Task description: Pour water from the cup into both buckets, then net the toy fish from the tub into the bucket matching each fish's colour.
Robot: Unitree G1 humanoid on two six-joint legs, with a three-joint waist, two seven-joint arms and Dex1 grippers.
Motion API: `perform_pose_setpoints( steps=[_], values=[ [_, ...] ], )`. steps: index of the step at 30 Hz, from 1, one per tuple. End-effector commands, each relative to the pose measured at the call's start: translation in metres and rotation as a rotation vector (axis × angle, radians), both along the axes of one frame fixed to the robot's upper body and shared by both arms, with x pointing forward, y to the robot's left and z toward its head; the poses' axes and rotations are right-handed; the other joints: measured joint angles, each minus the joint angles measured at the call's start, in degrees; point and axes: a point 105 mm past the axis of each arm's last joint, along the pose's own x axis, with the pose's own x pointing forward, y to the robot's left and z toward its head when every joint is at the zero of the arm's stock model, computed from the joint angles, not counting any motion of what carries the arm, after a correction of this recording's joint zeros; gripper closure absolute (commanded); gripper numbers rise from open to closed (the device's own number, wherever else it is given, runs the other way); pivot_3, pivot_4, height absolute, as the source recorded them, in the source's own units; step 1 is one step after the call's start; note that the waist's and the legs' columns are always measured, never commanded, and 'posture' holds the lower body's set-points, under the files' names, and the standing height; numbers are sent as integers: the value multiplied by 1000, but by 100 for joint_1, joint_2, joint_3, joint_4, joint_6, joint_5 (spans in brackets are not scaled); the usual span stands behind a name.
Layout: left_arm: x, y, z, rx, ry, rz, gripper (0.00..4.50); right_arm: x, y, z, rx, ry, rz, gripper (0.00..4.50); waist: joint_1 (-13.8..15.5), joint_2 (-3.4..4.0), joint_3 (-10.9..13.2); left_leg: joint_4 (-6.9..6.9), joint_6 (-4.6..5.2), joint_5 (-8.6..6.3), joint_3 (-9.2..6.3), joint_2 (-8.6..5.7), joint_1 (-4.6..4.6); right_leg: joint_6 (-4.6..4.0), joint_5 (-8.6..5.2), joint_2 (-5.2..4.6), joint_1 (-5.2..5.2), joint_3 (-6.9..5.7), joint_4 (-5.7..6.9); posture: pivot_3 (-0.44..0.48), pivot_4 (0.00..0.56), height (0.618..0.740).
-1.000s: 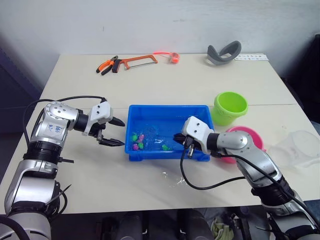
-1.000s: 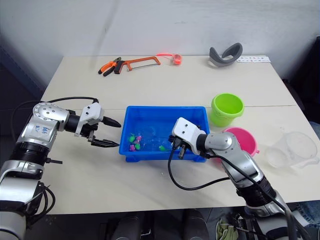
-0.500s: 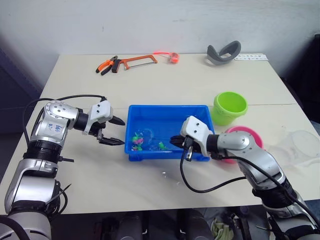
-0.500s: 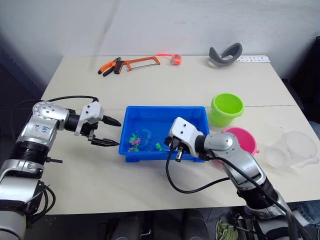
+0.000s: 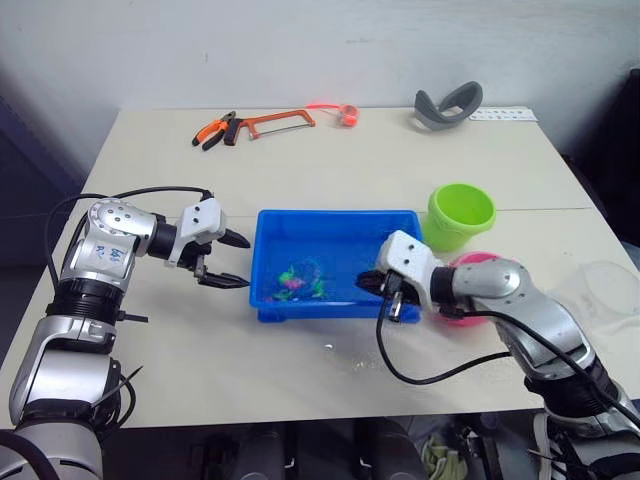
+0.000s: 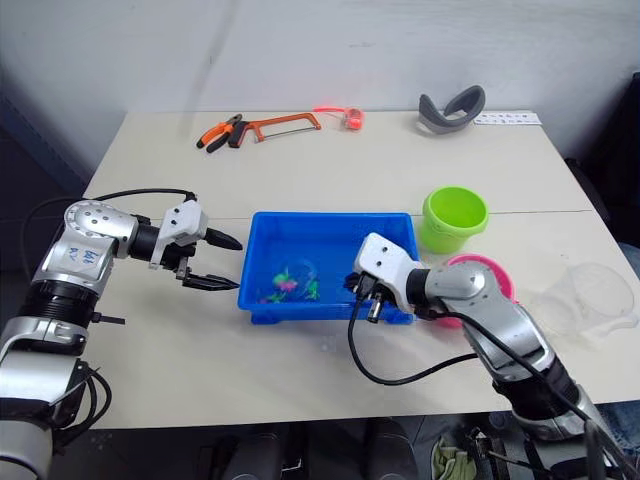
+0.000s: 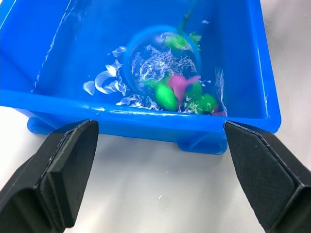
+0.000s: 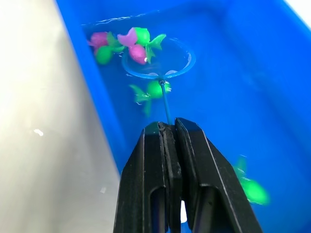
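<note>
Right hand (image 8: 167, 127) clamped on net (image 8: 158, 58) handle — hoop in tub (image 5: 268, 225) water among toy fish (image 7: 181, 83). Left hand (image 5: 228, 262) spread wide (beside tub).

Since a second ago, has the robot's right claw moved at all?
Yes. The right gripper has slid along the tub's near wall toward the pink bucket.

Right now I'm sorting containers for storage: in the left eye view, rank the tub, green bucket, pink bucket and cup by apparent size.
1. Tub, clearly largest.
2. Green bucket.
Pink bucket is partly hidden by the arm, the cup is transparent and faint, so both stay unranked.
</note>
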Motion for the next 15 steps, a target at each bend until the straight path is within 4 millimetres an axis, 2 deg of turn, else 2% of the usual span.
perform_pose_setpoints(
  steps=[1,7,15],
  values=[
    [2,-2,12,-11,-47,-13,23,8,-15,8,-35,-76,-57,4500,-1,0,0,0,0,0,0,0,0,0,0,0,0,0,0,0,150,740],
    [4,-5,13,-11,-53,-20,23,10,-24,6,-74,-90,-67,4500,-2,0,0,0,0,0,1,0,-1,0,0,0,-1,0,0,0,150,740],
    [6,-7,14,-10,-61,-29,23,-5,-34,4,-84,-38,-65,4500,9,0,0,0,1,-1,1,0,-2,0,0,0,-1,0,-1,0,150,740]
  ],
)
